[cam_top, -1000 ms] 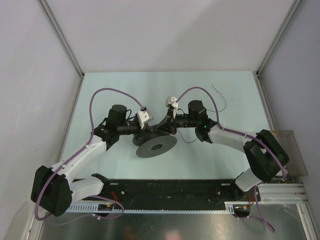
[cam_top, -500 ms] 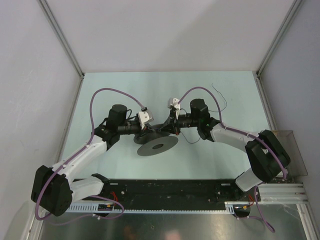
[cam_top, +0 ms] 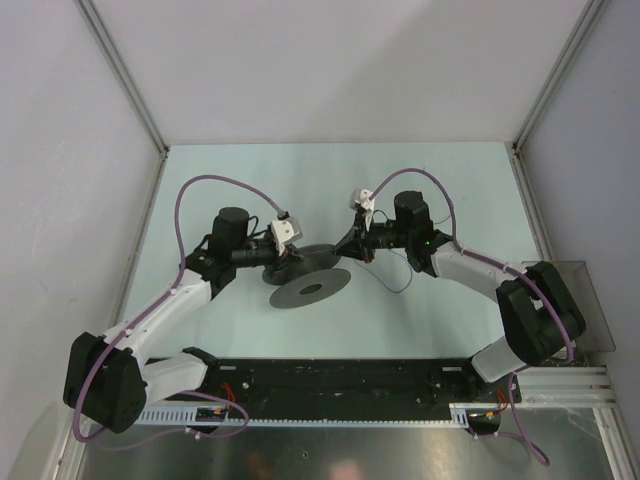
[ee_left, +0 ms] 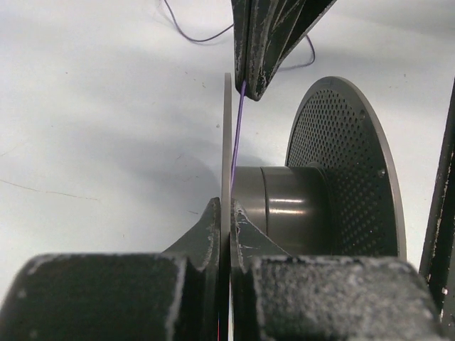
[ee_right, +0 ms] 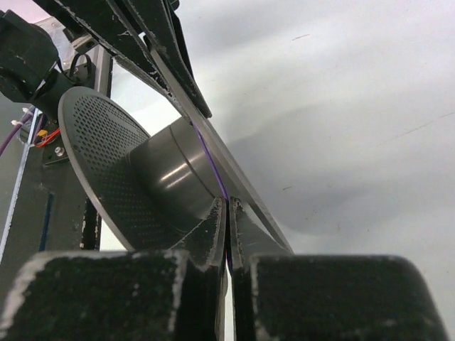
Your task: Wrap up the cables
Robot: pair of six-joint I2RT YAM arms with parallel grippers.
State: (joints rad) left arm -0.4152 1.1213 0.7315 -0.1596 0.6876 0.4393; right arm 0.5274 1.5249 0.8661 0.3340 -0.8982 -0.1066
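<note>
**Left gripper (cam_top: 283, 265) clamped on the spool (cam_top: 335, 280), right gripper (cam_top: 345, 252) pinching the cable (cam_top: 398, 287)**

From above, the dark grey spool sits tilted near the middle of the pale green table (cam_top: 250, 170), with its centre hole turned up to the camera. The left gripper reaches it from 9 o'clock and the right gripper from 2 o'clock. Their tips come very near each other over the upper side of the spool.

In the left wrist view, the fingers (ee_left: 206, 231) of the left gripper are pressed together on the thin flange (ee_left: 227, 128). This flange is seen edge-on, as a pale upright strip between them. At 3 o'clock from this strip is the smooth hub (ee_left: 284, 209), and beyond it the perforated flange (ee_left: 341, 163). The dark fingers of the right gripper come down from 12 o'clock. The purple cable leaves their tip and runs straight and taut down to the hub, just beside the inner face of the thin flange.

In the right wrist view, the jaws of the right gripper are together. The cable shows as a fine purple line in the narrow slit between them. From there it goes up toward 11 o'clock and lies on the hub, against the thin flange. How many turns are on the hub I cannot tell.

The loose part of the cable is on the table. In the top view it curls at 4 o'clock from the spool, under the right wrist. In the left wrist view a loop of it lies at 12 o'clock.
</note>
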